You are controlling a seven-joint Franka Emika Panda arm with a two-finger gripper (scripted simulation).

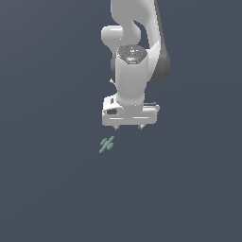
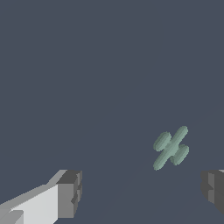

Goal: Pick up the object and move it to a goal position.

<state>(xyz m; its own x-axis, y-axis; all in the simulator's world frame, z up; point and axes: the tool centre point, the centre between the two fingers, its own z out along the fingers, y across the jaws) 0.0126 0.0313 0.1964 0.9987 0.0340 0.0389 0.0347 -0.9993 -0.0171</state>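
Just below centre of the exterior view lies the tiny pale green hash-shaped piece, apart from the white gripper, whose jaws stand wide open. It looks light, thin and stiff; pinching across its long bar seems safest

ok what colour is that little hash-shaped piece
Pale green; the piece shows best in the wrist view.

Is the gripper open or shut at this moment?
Open. In the wrist view the gripper has its fingertips spread wide with nothing between them; the green piece lies apart.
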